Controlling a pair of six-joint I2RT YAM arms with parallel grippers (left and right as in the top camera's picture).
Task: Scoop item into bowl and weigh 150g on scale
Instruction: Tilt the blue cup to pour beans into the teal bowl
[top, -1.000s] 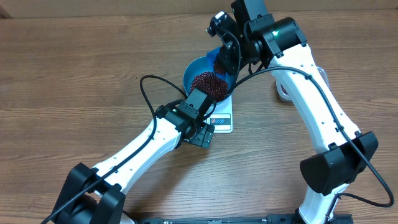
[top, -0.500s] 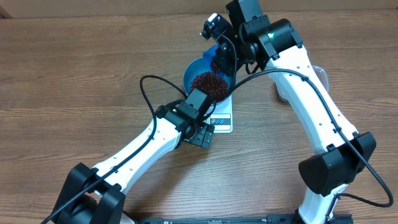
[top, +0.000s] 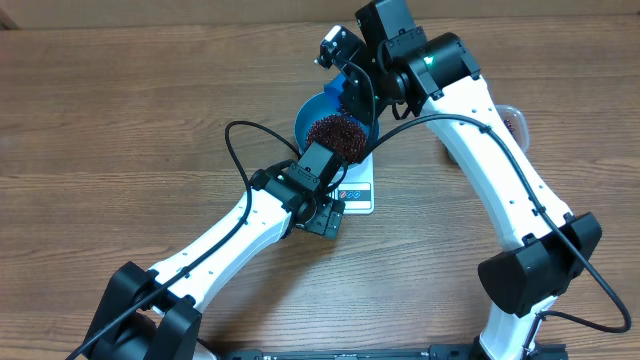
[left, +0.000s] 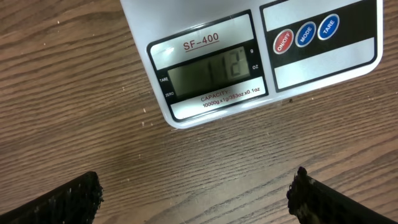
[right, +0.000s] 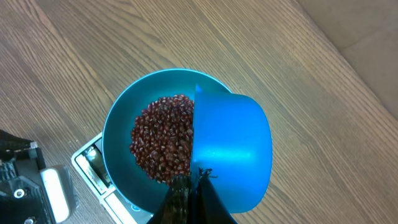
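The bright blue bowl (top: 312, 112) stands on the white scale (top: 360, 192) and holds a heap of dark red-brown beans (top: 335, 132). My right gripper (top: 352, 90) hangs over the bowl's far rim, shut on the small blue scoop (top: 336, 88). In the right wrist view the scoop (right: 233, 149) is tipped on its side above the bowl (right: 118, 146), beside the beans (right: 161, 143), and its handle is hidden between my right gripper's (right: 191, 193) fingers. My left gripper (left: 196, 199) stands open over bare wood just in front of the scale (left: 323, 62), whose display (left: 208, 71) reads 112.
A clear plastic tub (top: 510, 118) with some beans sits at the right, mostly hidden behind the right arm. A black cable (top: 235, 150) loops over the table left of the bowl. The left arm's gripper (top: 325, 215) sits close to the scale's front-left corner.
The right gripper with the scoop has turned slightly over the bowl's rim. The left arm has not moved.
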